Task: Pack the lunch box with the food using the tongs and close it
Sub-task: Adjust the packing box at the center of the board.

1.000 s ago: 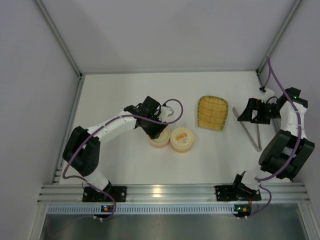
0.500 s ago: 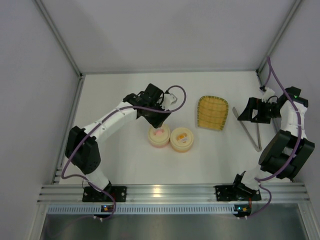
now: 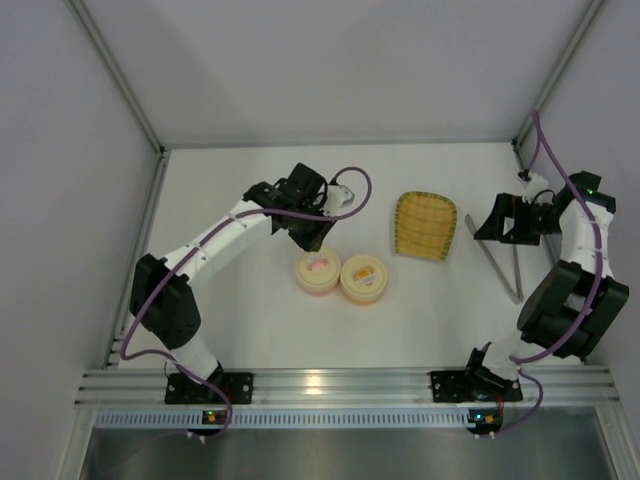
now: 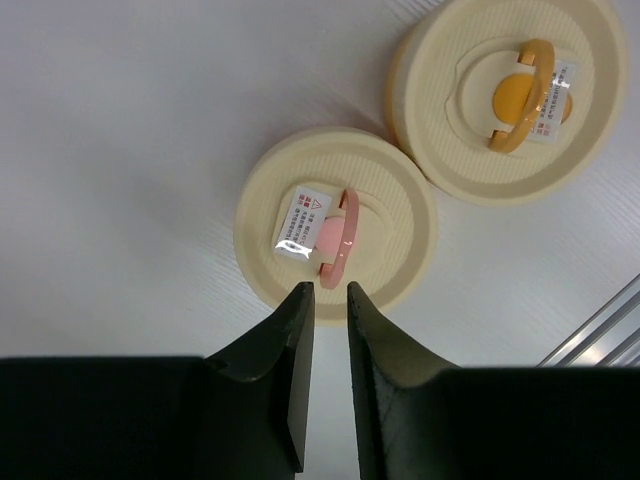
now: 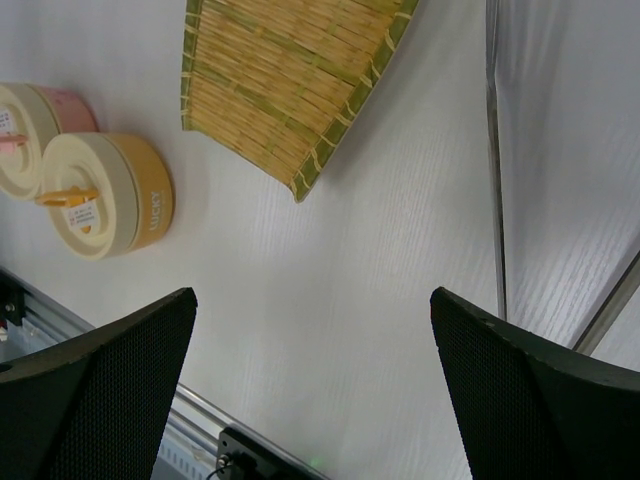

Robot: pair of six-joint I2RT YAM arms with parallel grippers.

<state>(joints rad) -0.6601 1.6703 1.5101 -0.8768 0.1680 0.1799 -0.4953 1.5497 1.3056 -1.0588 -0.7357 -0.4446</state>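
The lunch box stands mid-table as two round tubs with cream lids on: a pink one [image 3: 318,272] with a pink handle [image 4: 340,240], and an orange one [image 3: 364,279] [image 4: 510,95] touching it on the right. My left gripper [image 3: 312,228] [image 4: 327,290] hovers just behind the pink tub. Its fingers [image 4: 297,340] stand a slim gap apart, with nothing between them. The silver tongs [image 3: 508,275] lie on the table at the right. Over their open ends is my right gripper [image 3: 492,228] [image 5: 312,295], wide open and empty. The food is out of view.
A yellow woven bamboo tray [image 3: 425,225] [image 5: 280,90] lies between the tubs and the tongs, with nothing on it. Grey walls close in the left, back and right. An aluminium rail [image 3: 330,385] runs along the near edge.
My left gripper has drawn back from over the pink tub toward the far side, leaving the lid on it, and its jaws have narrowed. The right arm has stayed still.
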